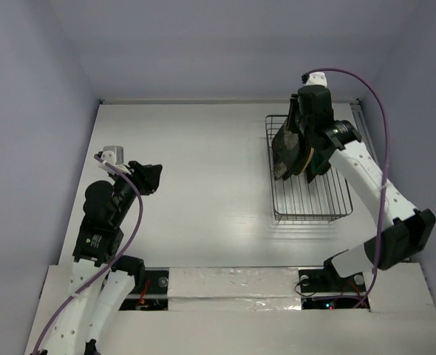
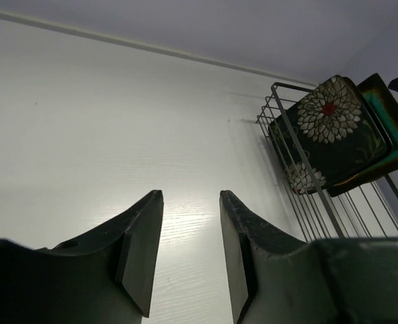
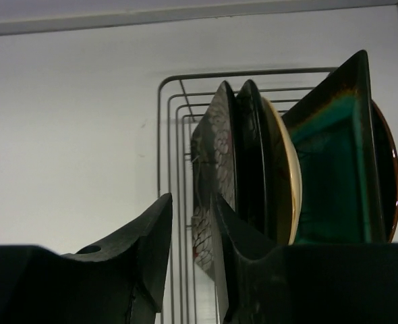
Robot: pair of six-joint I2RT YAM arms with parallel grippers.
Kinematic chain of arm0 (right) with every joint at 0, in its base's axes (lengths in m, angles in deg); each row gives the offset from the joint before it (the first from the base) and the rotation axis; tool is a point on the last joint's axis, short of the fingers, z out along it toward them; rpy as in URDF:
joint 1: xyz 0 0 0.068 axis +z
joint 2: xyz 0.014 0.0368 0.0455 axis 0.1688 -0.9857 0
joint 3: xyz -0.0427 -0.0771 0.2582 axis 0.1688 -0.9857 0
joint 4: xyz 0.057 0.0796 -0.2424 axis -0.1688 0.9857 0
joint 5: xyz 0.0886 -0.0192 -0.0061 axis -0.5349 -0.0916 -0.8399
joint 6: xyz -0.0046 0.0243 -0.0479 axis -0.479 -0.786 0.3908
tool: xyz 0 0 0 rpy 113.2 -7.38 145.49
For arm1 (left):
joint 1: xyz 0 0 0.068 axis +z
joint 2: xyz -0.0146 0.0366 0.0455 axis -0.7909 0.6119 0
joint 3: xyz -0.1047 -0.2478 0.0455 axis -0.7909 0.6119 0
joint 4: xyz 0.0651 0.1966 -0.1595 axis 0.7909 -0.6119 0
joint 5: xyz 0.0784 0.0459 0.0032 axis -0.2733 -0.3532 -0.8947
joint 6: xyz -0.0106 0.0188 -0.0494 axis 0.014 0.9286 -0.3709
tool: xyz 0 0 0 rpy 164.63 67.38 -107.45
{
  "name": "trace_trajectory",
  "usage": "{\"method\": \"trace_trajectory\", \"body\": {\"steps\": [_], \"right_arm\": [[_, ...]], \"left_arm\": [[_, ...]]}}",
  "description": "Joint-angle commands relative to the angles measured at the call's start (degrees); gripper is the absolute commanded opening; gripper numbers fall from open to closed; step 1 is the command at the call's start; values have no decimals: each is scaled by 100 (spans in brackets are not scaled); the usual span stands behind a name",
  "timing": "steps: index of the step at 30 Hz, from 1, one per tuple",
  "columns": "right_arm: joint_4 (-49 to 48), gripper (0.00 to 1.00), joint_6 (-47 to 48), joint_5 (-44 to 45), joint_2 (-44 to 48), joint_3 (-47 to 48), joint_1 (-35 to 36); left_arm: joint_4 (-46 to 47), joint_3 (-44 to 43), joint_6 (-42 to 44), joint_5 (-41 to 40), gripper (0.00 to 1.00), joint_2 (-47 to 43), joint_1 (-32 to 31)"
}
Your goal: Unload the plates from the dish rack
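Nothing is unloaded yet: all plates (image 3: 280,169) stand in the dish rack (image 1: 310,200), upper right. The right fingers (image 3: 138,256) are slightly parted beside the flowered plate (image 2: 324,128), gripping nothing; the left fingers (image 2: 141,236) hang open and empty over the counter (image 1: 203,163).

The dish rack (image 1: 314,207) sits on the table (image 1: 196,170) directly ahead of my right gripper (image 3: 191,209). The plates (image 3: 280,175) stand on edge inside it, side by side. My left gripper (image 2: 191,223) is well apart, with the rack ahead to its right.
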Motion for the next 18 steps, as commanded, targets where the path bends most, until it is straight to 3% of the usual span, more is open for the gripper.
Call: {"method": "trace_trajectory", "body": {"steps": [1, 7, 18], "right_arm": [[442, 35, 283, 671, -447, 694, 14], [697, 35, 327, 1076, -1283, 1099, 14], [654, 34, 371, 1401, -1293, 942, -101]], "left_arm": [[123, -125, 38, 63, 36, 54, 27], [96, -125, 73, 54, 40, 1, 27], [114, -133, 108, 107, 40, 19, 27]]}}
